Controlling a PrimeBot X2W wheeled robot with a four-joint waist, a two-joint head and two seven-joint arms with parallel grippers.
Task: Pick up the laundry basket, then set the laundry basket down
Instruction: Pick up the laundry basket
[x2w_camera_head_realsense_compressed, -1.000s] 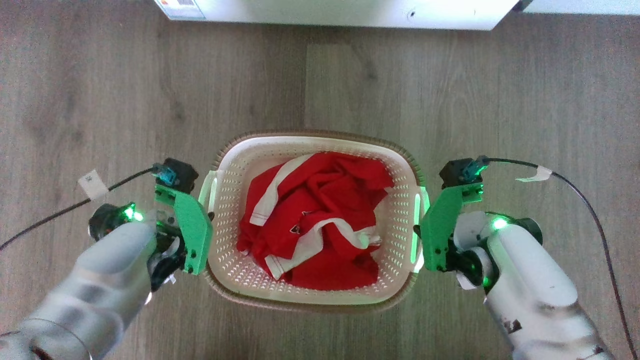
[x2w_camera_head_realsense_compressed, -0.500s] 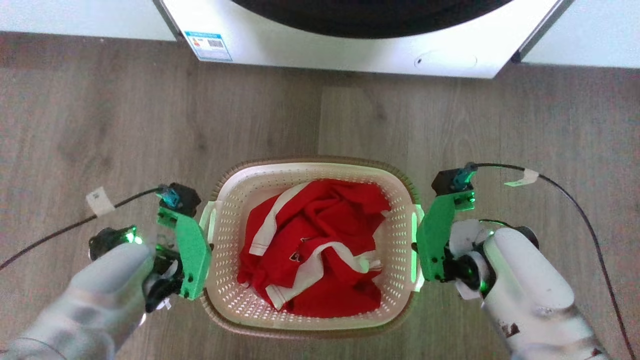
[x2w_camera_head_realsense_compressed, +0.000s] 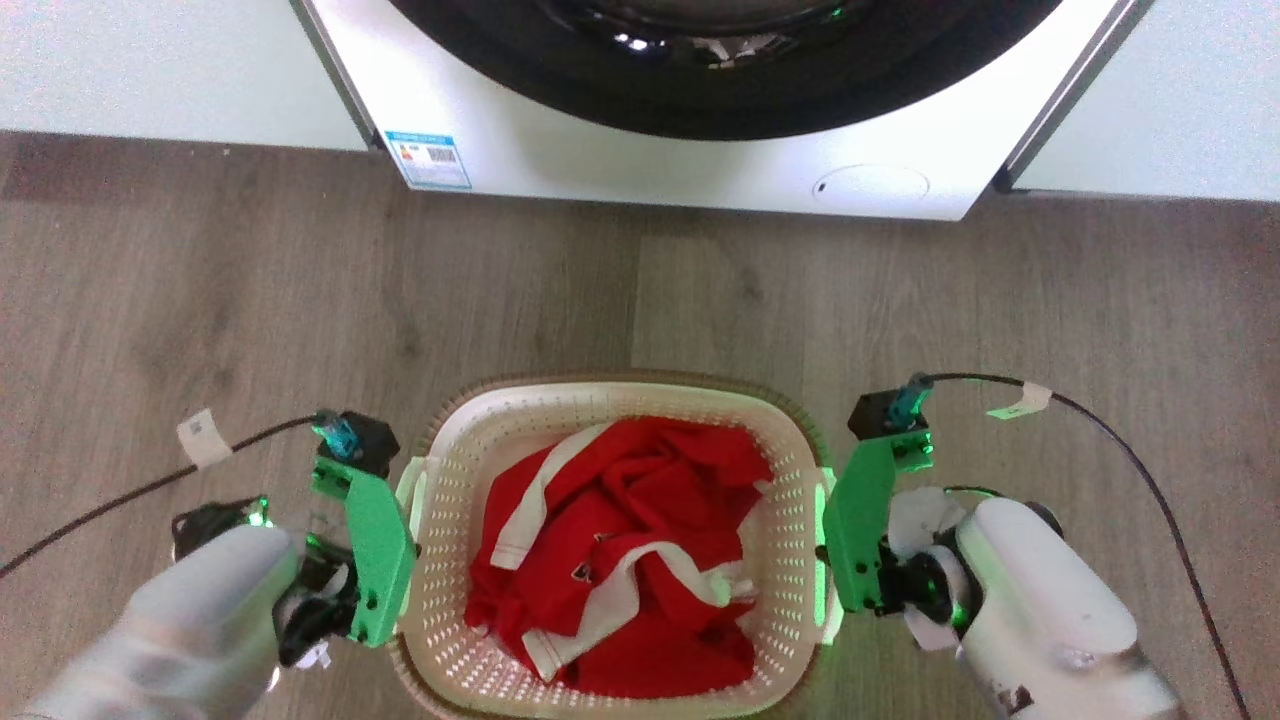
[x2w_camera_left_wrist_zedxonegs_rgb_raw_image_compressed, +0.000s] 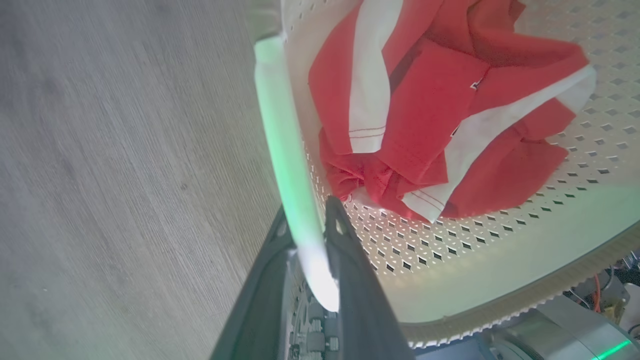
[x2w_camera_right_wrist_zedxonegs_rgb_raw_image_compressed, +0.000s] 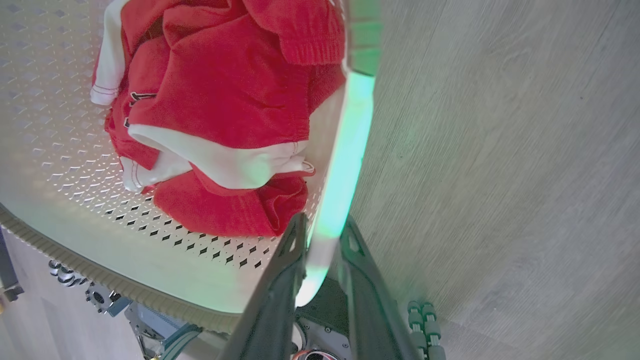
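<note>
The laundry basket (x2w_camera_head_realsense_compressed: 446, 470), cream-white and perforated with a brown woven rim, sits low in the head view between my two arms, holding a crumpled red and white garment (x2w_camera_head_realsense_compressed: 620, 560). My left gripper (x2w_camera_left_wrist_zedxonegs_rgb_raw_image_compressed: 306, 212) is shut on the basket's left handle (x2w_camera_left_wrist_zedxonegs_rgb_raw_image_compressed: 285, 145), which glows green between the dark fingers. My right gripper (x2w_camera_right_wrist_zedxonegs_rgb_raw_image_compressed: 324, 222) is shut on the right handle (x2w_camera_right_wrist_zedxonegs_rgb_raw_image_compressed: 345, 165) in the same way. In the head view the green wrist mounts press against the basket's sides at the left gripper (x2w_camera_head_realsense_compressed: 405, 545) and the right gripper (x2w_camera_head_realsense_compressed: 828, 560).
A white washing machine (x2w_camera_head_realsense_compressed: 700, 170) with a dark round door stands directly ahead across the wooden floor (x2w_camera_head_realsense_compressed: 200, 300). White cabinet fronts (x2w_camera_head_realsense_compressed: 150, 70) flank it. Black cables (x2w_camera_head_realsense_compressed: 1120, 440) trail from both wrists.
The head view has shifted: the washing machine front has come into the picture, and the basket and arms sit lower. Both grippers stay shut on the handles.
</note>
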